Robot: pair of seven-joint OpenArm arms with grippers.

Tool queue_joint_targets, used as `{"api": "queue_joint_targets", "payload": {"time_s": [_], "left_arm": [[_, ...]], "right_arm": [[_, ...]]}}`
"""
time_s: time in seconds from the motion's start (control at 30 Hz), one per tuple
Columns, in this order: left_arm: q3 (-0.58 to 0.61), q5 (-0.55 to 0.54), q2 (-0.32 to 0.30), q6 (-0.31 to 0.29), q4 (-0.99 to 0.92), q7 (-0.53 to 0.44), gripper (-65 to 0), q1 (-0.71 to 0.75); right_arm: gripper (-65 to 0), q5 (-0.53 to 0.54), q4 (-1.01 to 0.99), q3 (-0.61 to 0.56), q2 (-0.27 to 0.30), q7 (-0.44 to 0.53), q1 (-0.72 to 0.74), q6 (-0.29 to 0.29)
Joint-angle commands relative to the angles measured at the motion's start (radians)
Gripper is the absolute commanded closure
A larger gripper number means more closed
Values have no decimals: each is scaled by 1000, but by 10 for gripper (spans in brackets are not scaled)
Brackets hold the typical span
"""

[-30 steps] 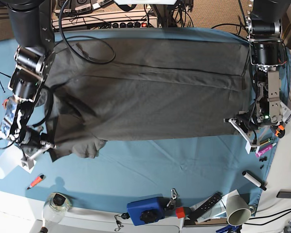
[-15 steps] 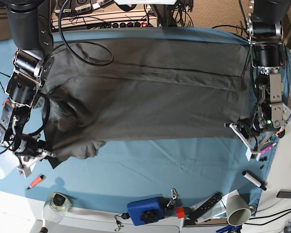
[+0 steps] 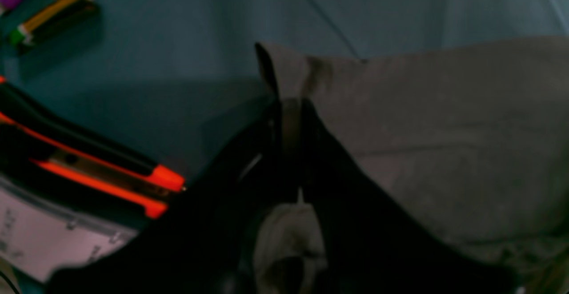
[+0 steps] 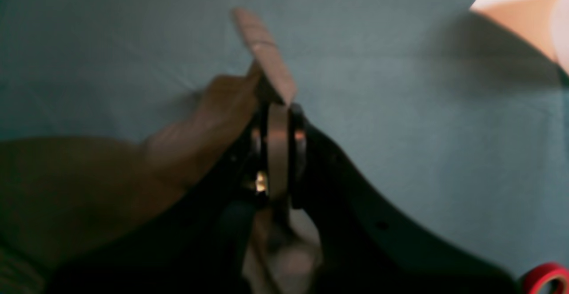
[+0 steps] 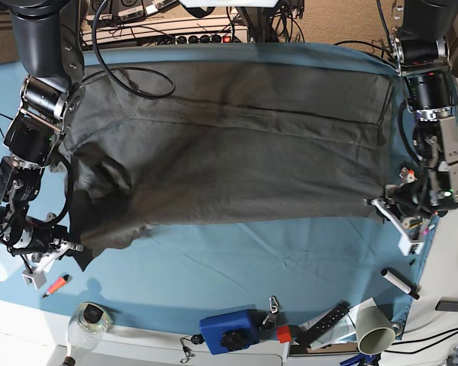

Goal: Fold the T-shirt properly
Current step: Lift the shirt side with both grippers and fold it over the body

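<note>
Lying spread across the blue-teal table cloth (image 5: 237, 259), one dark grey T-shirt (image 5: 229, 152) is pinched at its two near corners: the left gripper (image 5: 387, 204) clamps the right-hand corner, the right gripper (image 5: 70, 248) the left-hand one. One blue box (image 5: 227, 329) sits nearer.

One T-shirt (image 5: 229, 145), two pincers

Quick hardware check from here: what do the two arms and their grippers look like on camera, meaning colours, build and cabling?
Both arms are black, built from chunky cylindrical joint housings with bare metal brackets; black cables loop along them. The left gripper carries white printed parts and a small green light; up close its jaws are black. The right gripper also has white parts, with black jaws framing a metal centre.
</note>
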Motion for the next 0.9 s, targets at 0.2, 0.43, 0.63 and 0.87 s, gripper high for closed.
{"api": "queue_joint_targets", "payload": {"time_s": [0.2, 0.43, 0.63, 0.87], "left_arm": [[-43, -98, -39, -40, 18, 22, 0, 32], [-43, -109, -39, -85, 114, 37, 0, 76], [-43, -135, -39, -91, 153, 38, 0, 119], [-43, -146, -39, -114, 153, 46, 0, 144]], "right_arm": [[0, 88, 24, 3, 17, -59, 12, 11], [0, 86, 164, 3, 17, -62, -117, 26], [0, 87, 237, 3, 18, -62, -200, 26], [0, 88, 277, 4, 17, -62, -241, 25]]}}
